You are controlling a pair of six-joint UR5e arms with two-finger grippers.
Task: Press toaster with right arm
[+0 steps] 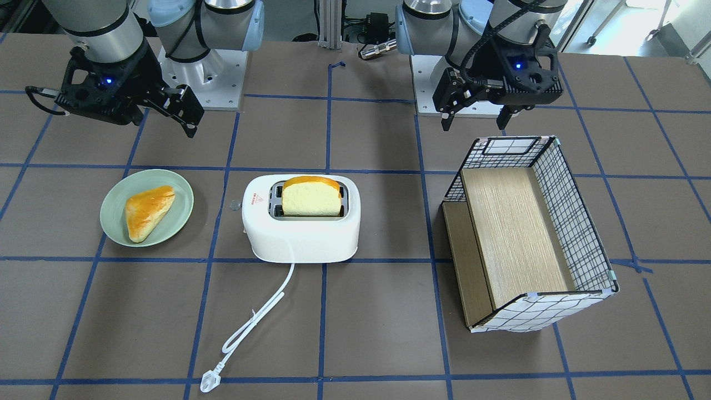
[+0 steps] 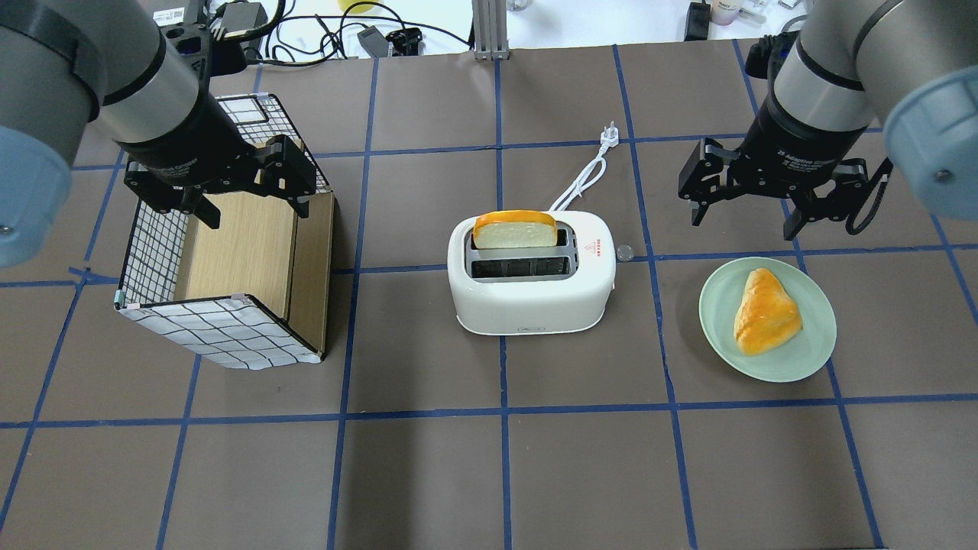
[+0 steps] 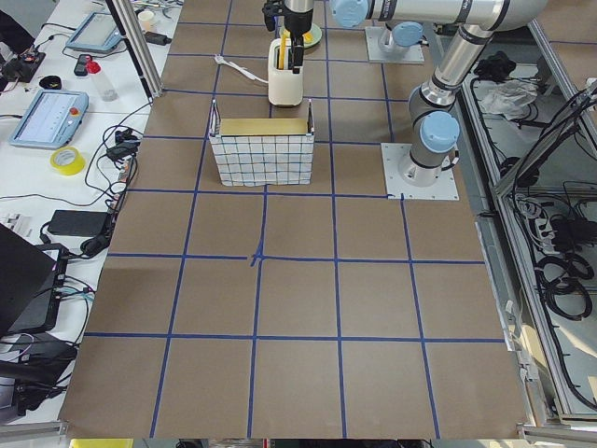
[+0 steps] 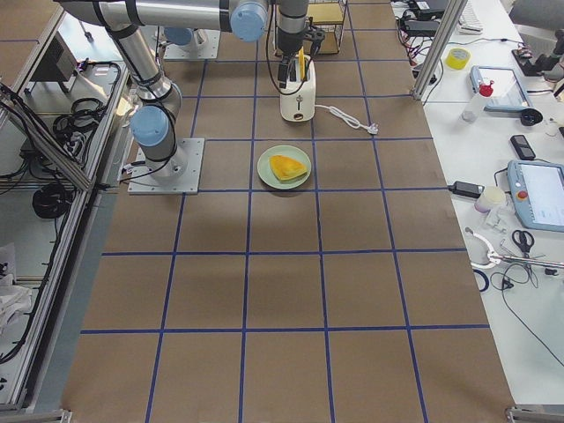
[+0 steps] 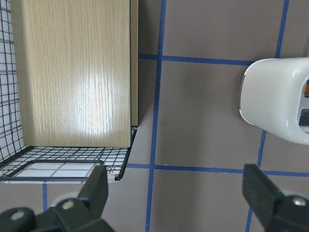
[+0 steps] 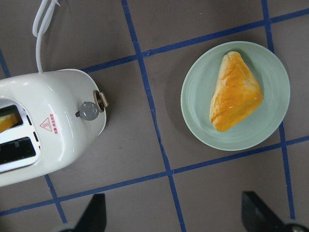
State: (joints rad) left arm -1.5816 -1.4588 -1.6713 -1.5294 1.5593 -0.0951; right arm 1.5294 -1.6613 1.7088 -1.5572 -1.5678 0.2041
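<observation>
The white two-slot toaster (image 2: 527, 305) stands mid-table, with a red triangle mark on top and a bread slice (image 2: 514, 229) upright in its far slot. It also shows in the front view (image 1: 303, 233). Its grey knob (image 6: 89, 110) sits on the end facing my right side. The white cord (image 1: 261, 316) runs to a loose plug (image 1: 210, 381). My right gripper (image 2: 743, 214) is open and empty. It hovers above the table, to the right of the toaster's knob end and apart from it. My left gripper (image 2: 254, 212) is open and empty over the table beside the basket.
A green plate (image 2: 810, 359) with a golden pastry (image 2: 764, 312) lies right of the toaster, below my right gripper. A wire basket (image 2: 153, 244) with a wooden floor and checked liner lies on its side left of the toaster. Blue tape lines cross the brown table.
</observation>
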